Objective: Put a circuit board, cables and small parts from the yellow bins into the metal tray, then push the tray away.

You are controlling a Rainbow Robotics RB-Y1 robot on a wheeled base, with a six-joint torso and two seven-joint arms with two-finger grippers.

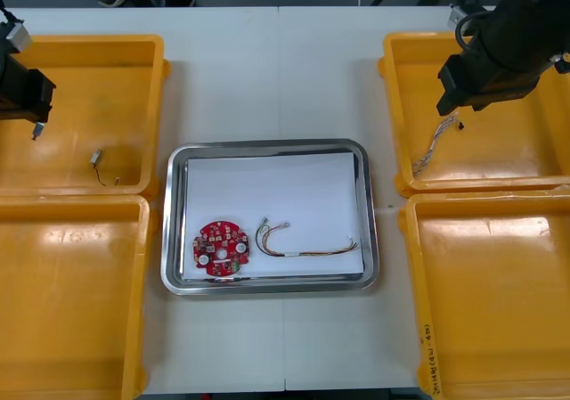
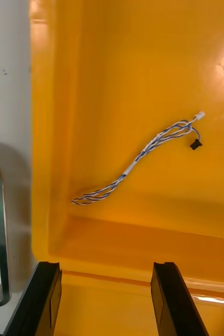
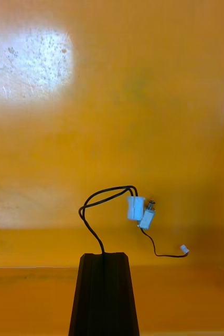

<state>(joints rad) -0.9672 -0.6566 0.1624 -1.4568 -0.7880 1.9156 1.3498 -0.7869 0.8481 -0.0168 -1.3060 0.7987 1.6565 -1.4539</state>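
The metal tray [image 1: 267, 145], white inside, holds a round red circuit board [image 1: 223, 249] and a red and yellow cable [image 1: 303, 248]. A twisted blue and white cable [image 1: 434, 146] [image 2: 138, 157] lies in the far right yellow bin [image 1: 508, 155]. My right gripper [image 1: 450, 106] [image 2: 105, 268] hangs open above the cable. A black cable [image 1: 96, 159] [image 3: 106, 191] with a white plug and a small metal part [image 3: 147, 218] lies in the far left bin [image 1: 89, 42]. My left gripper [image 1: 36, 126] [image 3: 104, 257] is shut on another black cable, held above it, and one strand runs behind the fingertips.
Two more yellow bins, near left [image 1: 71, 293] and near right [image 1: 499, 302], stand at the table's front with nothing in them. Bare table shows between the tray and the bins and beyond the tray's far rim.
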